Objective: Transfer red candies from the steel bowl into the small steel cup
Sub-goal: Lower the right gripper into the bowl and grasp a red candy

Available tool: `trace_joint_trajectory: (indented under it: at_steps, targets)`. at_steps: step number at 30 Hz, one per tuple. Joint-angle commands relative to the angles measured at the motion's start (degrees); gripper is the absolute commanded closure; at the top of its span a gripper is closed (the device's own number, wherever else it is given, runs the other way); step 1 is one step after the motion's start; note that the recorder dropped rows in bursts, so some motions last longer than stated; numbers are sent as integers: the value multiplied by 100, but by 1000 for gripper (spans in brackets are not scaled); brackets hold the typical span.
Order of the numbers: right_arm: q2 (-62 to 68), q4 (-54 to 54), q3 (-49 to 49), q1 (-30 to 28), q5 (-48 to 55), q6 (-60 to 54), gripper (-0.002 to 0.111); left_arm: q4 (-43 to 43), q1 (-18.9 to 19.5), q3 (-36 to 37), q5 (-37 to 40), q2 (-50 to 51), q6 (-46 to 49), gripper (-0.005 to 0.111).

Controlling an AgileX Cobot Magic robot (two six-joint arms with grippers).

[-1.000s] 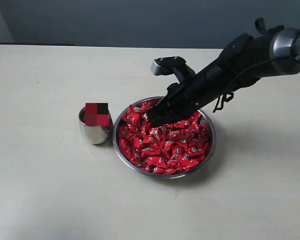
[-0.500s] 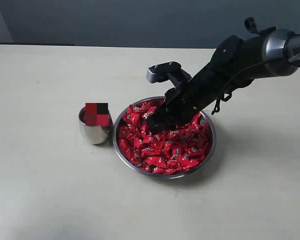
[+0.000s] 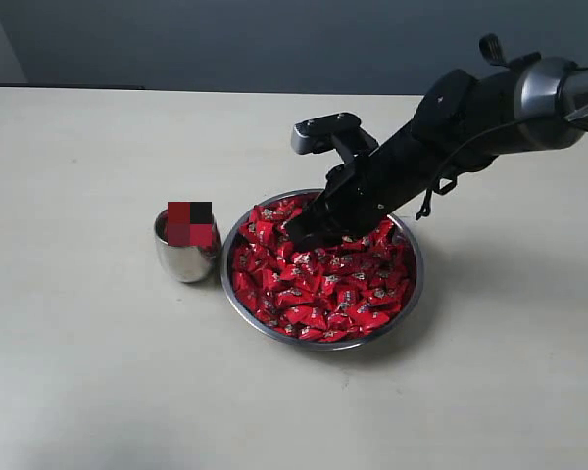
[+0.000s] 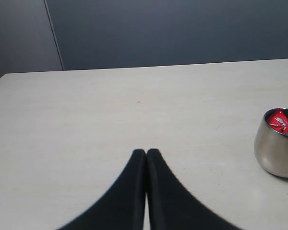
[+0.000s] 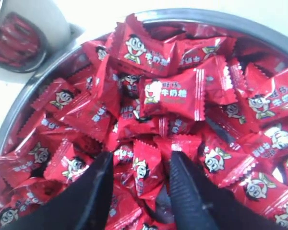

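Observation:
The steel bowl [image 3: 407,294] sits mid-table, heaped with red candies [image 3: 314,289]. My right gripper [image 3: 302,233] dips into the far-left part of the heap. In the right wrist view it [image 5: 141,160] stands open, its black fingers [image 5: 182,177] straddling one red candy [image 5: 146,172] in the pile, the bowl's rim [image 5: 216,18] curving around. The small steel cup [image 3: 184,257] stands just left of the bowl and holds some red candies [image 4: 281,122]; its side [image 4: 276,151] shows in the left wrist view. My left gripper [image 4: 146,152] is shut on nothing above bare table, away from the cup.
A pale tabletop [image 3: 88,372] spreads around bowl and cup. A dark wall [image 3: 274,39] runs behind the table's far edge. The right arm [image 3: 490,108] slants in from the upper right over the bowl.
The right gripper dipped into the candies and opened. Bowl, cup and left gripper have not visibly moved.

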Motion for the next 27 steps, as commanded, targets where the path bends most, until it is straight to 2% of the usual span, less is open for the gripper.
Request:
trace_joint_trajectory:
  at_steps: [1, 11, 23, 27]
  targets:
    - [119, -3, -32, 2, -207, 41, 71, -12, 3, 22, -9, -26, -7, 106]
    - [366, -16, -494, 2, 152, 279, 71, -12, 3, 22, -9, -26, -7, 106]
    - [563, -66, -494, 2, 340, 302, 71, -12, 3, 22, -9, -26, -7, 106]
    - [563, -456, -494, 2, 375, 585, 73, -12, 3, 22, -9, -26, -7, 106]
